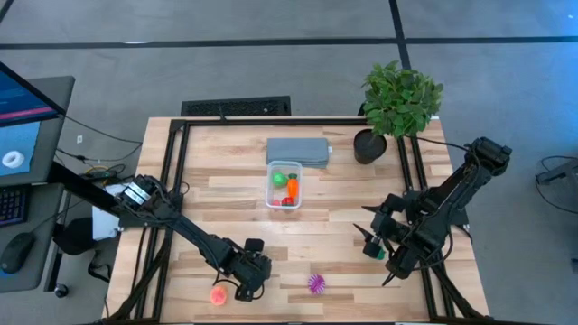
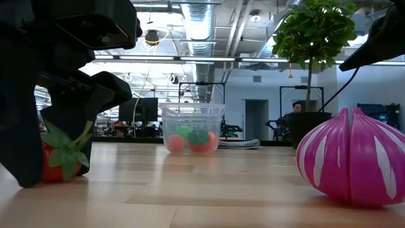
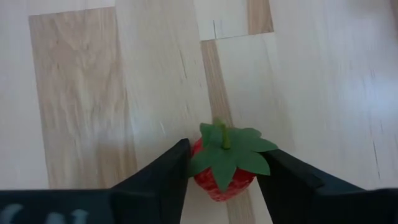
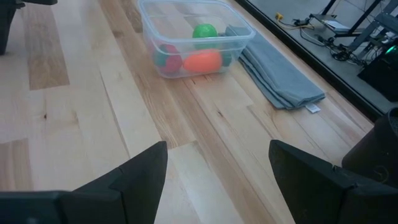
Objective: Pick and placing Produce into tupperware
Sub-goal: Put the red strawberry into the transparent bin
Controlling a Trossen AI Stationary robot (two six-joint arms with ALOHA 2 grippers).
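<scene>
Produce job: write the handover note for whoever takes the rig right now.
Left claw: down at the table's near edge, fingers closed against both sides of the strawberry, which sits on the wood, not yet lifted.
Right claw: open and empty, waiting over the right side of the table.
Tupperware: mid-table beside the grey pad; it already holds a green piece, an orange one and a red one.
Left to do: lift the strawberry and carry it to the tupperware, then fetch the purple onion near the front edge.
</scene>
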